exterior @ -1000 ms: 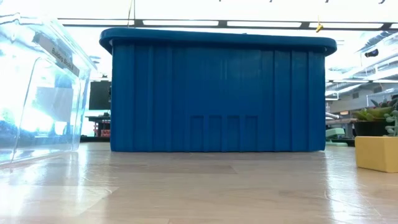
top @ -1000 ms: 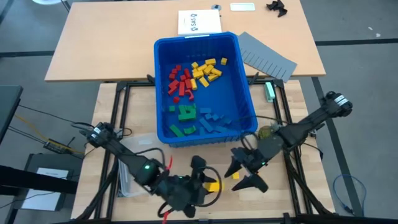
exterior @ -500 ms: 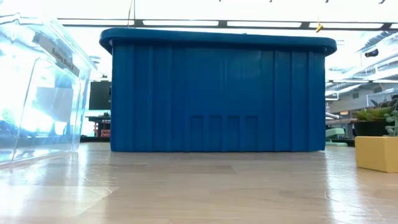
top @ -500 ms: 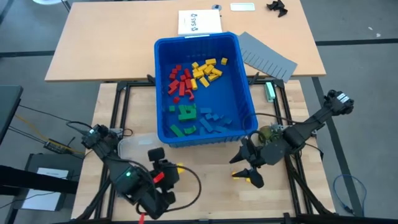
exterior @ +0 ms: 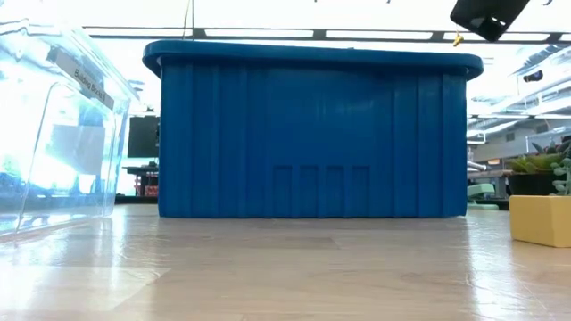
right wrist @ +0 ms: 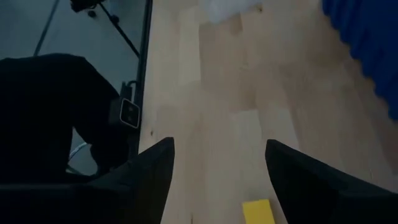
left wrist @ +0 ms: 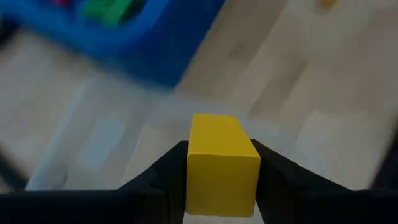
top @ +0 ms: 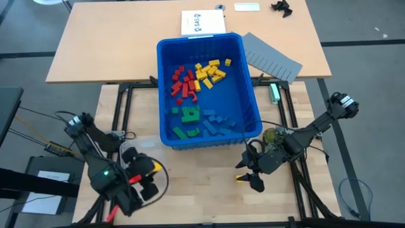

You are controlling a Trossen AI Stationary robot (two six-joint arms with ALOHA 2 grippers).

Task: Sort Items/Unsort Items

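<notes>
The left pincer (left wrist: 221,168) grips a yellow block (left wrist: 222,163) between its fingers, over the clear container (exterior: 53,134), just off the blue bin's front-left corner. I judge I am unsorting: carrying blocks out of the bin one at a time. My right pincer (right wrist: 217,171) hangs open and empty above a second yellow block (right wrist: 258,211) lying on the bench in front of the bin. The sorted blocks (top: 196,76) sit in colour groups inside the bin. Next, I must release the held block over the container.
</notes>
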